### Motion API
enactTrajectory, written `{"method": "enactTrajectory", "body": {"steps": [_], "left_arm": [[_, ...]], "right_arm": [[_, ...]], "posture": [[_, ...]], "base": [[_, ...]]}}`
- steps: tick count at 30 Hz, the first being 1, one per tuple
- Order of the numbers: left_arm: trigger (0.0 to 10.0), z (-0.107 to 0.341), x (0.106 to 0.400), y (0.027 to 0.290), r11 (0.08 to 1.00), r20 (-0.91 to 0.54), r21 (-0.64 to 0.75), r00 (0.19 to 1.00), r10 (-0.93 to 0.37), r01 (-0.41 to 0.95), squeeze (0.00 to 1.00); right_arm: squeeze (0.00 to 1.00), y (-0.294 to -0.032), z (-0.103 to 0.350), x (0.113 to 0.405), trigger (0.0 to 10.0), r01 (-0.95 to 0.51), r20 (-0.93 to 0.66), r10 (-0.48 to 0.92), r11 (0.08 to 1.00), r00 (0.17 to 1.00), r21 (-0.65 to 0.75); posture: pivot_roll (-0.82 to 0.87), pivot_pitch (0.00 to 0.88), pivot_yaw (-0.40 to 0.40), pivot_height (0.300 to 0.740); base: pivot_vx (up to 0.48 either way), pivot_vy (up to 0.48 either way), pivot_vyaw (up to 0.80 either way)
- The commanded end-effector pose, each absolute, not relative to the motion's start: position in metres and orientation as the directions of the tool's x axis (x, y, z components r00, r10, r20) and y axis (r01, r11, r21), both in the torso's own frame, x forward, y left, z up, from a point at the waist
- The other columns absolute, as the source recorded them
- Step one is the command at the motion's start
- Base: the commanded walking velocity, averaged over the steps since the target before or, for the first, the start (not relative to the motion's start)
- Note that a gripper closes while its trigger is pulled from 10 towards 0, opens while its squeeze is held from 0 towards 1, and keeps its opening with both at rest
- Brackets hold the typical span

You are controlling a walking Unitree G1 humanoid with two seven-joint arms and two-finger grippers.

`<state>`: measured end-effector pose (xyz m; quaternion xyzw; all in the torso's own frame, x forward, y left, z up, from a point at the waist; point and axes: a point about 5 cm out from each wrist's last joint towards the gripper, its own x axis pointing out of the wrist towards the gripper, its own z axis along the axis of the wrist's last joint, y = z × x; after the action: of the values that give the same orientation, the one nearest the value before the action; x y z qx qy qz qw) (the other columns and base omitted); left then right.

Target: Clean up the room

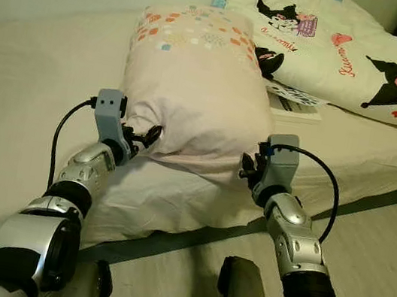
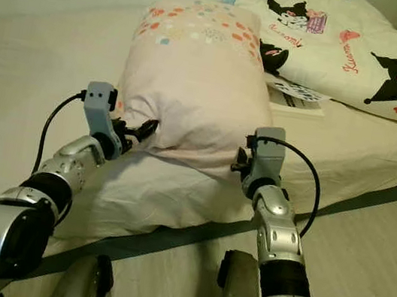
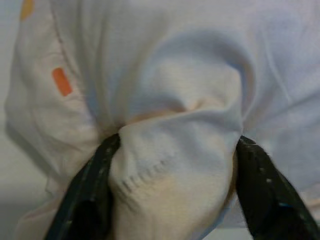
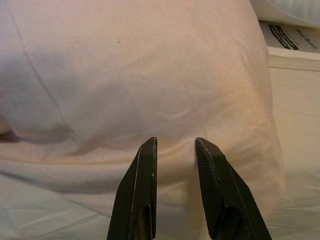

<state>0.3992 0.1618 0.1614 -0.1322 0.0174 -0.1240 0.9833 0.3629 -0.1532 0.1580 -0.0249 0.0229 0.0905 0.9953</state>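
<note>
A pale pink pillow [image 1: 192, 94] with small coloured squares along its far end lies on the bed [image 1: 33, 90]. My left gripper [image 1: 147, 138] is shut on the pillow's near left corner. The left wrist view has that bunched corner [image 3: 175, 165] wedged between the two black fingers [image 3: 95, 185]. My right gripper [image 1: 247, 168] is at the pillow's near right edge. Its fingers [image 4: 142, 190] stand close together in the right wrist view, tips pressed into the pillow cloth [image 4: 150, 75], with a narrow strip of it between them.
A white quilt [image 1: 352, 52] printed with cartoon figures is bunched at the back right of the bed. A flat white book or box [image 1: 297, 108] lies partly under it, just beyond the pillow. Light wooden floor [image 1: 380, 247] runs along the bed's near edge.
</note>
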Motion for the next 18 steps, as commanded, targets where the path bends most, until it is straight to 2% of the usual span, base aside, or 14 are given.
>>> {"method": "enactTrajectory", "body": {"steps": [1, 13, 15, 18], "left_arm": [[0.0, 0.155, 0.398, 0.163, 0.938, -0.036, -0.265, 0.970, -0.240, 0.223, 0.00], [0.0, 0.157, 0.398, 0.169, 0.921, -0.014, -0.329, 0.974, -0.227, 0.210, 0.00], [0.0, 0.154, 0.396, 0.171, 0.910, -0.012, -0.326, 0.961, -0.275, 0.256, 0.00], [0.0, 0.152, 0.394, 0.173, 0.902, -0.012, -0.328, 0.953, -0.301, 0.281, 0.00]], "right_arm": [[0.00, -0.151, 0.152, 0.361, 10.0, -0.182, -0.066, 0.179, 0.983, 0.982, -0.034], [0.00, -0.151, 0.155, 0.363, 10.0, -0.190, -0.061, 0.189, 0.981, 0.980, -0.026], [0.00, -0.142, 0.166, 0.362, 10.0, -0.273, -0.020, 0.273, 0.962, 0.962, 0.006], [0.00, -0.138, 0.174, 0.361, 10.0, -0.321, 0.007, 0.321, 0.947, 0.947, 0.009]], "posture": [[-0.12, 0.308, 0.064, 0.550], [-0.11, 0.291, 0.060, 0.550], [-0.10, 0.270, 0.067, 0.550], [-0.10, 0.265, 0.068, 0.550]], "base": [[0.000, 0.000, 0.00], [0.000, 0.000, 0.00], [0.000, 0.000, 0.00], [0.000, 0.000, 0.00]]}}
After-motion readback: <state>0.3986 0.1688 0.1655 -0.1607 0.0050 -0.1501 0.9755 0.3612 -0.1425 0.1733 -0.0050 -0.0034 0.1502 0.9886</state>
